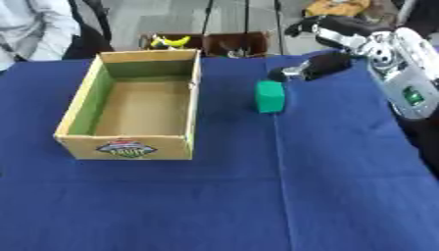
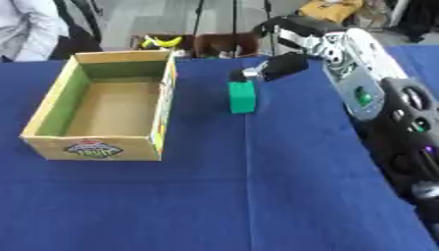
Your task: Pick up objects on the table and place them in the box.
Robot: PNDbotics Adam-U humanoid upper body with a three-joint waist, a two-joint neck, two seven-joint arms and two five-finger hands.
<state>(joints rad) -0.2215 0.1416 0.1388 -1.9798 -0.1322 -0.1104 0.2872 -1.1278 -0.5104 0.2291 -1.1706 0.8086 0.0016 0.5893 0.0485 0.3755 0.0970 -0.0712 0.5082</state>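
Note:
A green block (image 1: 270,96) stands upright on the blue cloth, to the right of the cardboard box (image 1: 127,146). The box is open at the top, has green inner walls, and I see nothing inside it. My right hand (image 1: 315,66) comes in from the upper right and hovers just behind and to the right of the block. Its fingers reach out toward the block, open and apart from it, holding nothing. My left hand shows in neither view.
The blue cloth (image 1: 214,196) covers the whole table. My right forearm (image 2: 356,73) fills the right edge. Beyond the far edge stands a dark crate (image 1: 231,44) with a yellow thing (image 1: 170,41) beside it. A person in white (image 1: 30,24) stands at the far left.

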